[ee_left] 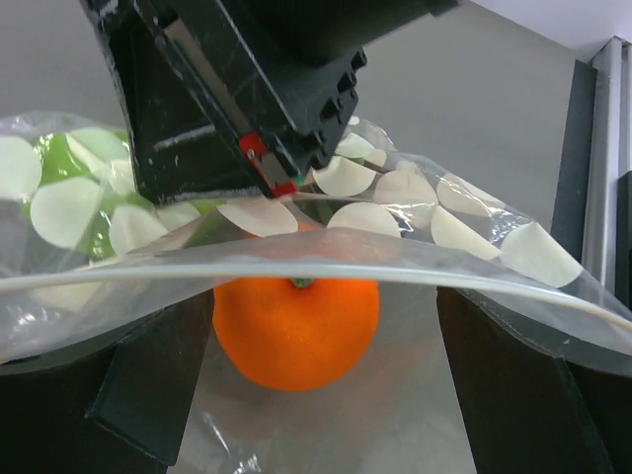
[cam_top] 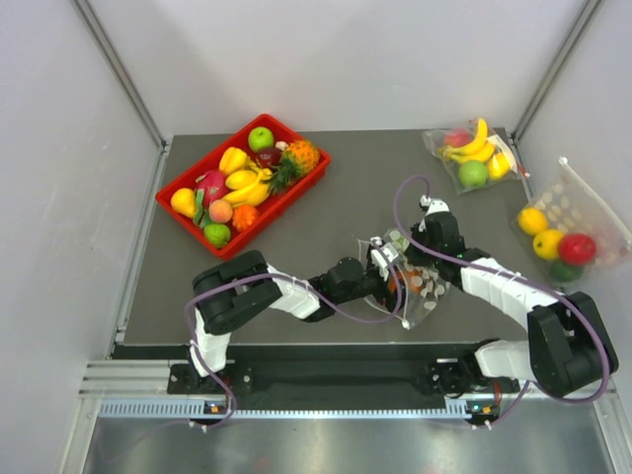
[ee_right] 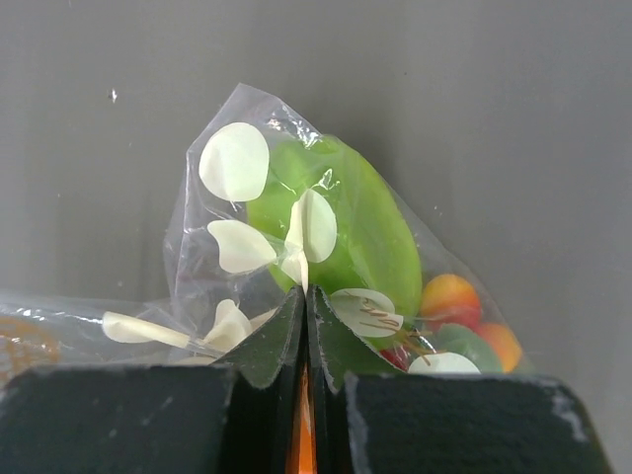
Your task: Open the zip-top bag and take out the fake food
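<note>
findings, with all places given from the bag [cam_top: 415, 286]. it lies on the table [cam_top: 336, 207] close to the near edge, at about mid-width, with only a thin band of table on its near side. beyond it and to its left the surface is bare up to the red tray [cam_top: 286, 200], which sits well away to the far left. a banana bag [cam_top: 472, 156] lies well beyond it to the far right, and a bigger dotted bag [cam_top: 568, 227] hangs over the right edge, well apart from it.

the left arm lies low along the near edge and reaches in from the bag's left. the left claw [cam_top: 383, 259] is at the bag's left end. in the left wrist view its fingers [ee_left: 148, 380] stand wide apart, released. the zip strip [ee_left: 395, 272] runs across in front of them, and we cannot tell whether it touches either one.

the right arm bends in from the bag's right. the right claw [cam_top: 423, 252] comes down on the bag's far side. in its wrist view the jaws are pressed together, clenched on a fold of the dotted film.

contents, all inside the bag: the orange [ee_left: 296, 331] sits just behind the strip, between the left fingers. the green fruit [ee_right: 341, 222] is pressed against the film just past the right claw. the peach [ee_right: 449, 296] lies beside the green fruit.
</note>
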Motion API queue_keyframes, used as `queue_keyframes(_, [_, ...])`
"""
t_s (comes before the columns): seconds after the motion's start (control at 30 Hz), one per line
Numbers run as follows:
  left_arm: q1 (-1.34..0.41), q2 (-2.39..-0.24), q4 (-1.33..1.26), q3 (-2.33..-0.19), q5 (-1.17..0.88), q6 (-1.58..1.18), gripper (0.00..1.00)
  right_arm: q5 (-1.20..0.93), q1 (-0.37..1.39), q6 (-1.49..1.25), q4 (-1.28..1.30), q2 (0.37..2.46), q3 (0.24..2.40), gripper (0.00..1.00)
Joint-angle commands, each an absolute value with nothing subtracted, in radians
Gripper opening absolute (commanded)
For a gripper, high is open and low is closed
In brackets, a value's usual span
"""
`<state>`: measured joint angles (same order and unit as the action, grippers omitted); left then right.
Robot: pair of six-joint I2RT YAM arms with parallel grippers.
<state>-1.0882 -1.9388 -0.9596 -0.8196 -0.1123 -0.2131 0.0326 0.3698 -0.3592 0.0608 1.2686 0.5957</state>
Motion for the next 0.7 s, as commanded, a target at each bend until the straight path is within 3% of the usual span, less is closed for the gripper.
queue_keyframes(0.0, [-1.101, -1.962, -0.941, -0.88, -0.115, -0.183, 0.99, 0.005, 0.362, -0.354, 0.117, 1.243, 0.574, 0.0])
queue_keyframes(0.4, [-1.183, -2.01, -0.677, -0.969, 0.113, -0.014, 0.98, 0.005, 0.362, -0.365, 0.114, 1.223, 0.564, 0.0])
queue_keyframes(0.47, [-1.183, -2.014, -0.67, -0.974, 0.129, -0.018, 0.93, 0.003, 0.36, -0.368, 0.11, 1.218, 0.563, 0.0])
queue_keyframes(0.5, [-1.183, -2.016, -0.669, -0.976, 0.13, -0.018, 0.9, 0.003, 0.36, -0.37, 0.109, 1.216, 0.561, 0.0])
queue_keyframes(0.63, [-1.184, -1.993, -0.719, -0.948, 0.135, -0.031, 0.49, 0.005, 0.36, -0.37, 0.112, 1.216, 0.558, 0.0])
queue_keyframes(0.67, [-1.184, -1.982, -0.739, -0.936, 0.14, -0.035, 0.45, 0.005, 0.36, -0.368, 0.112, 1.215, 0.56, 0.0])
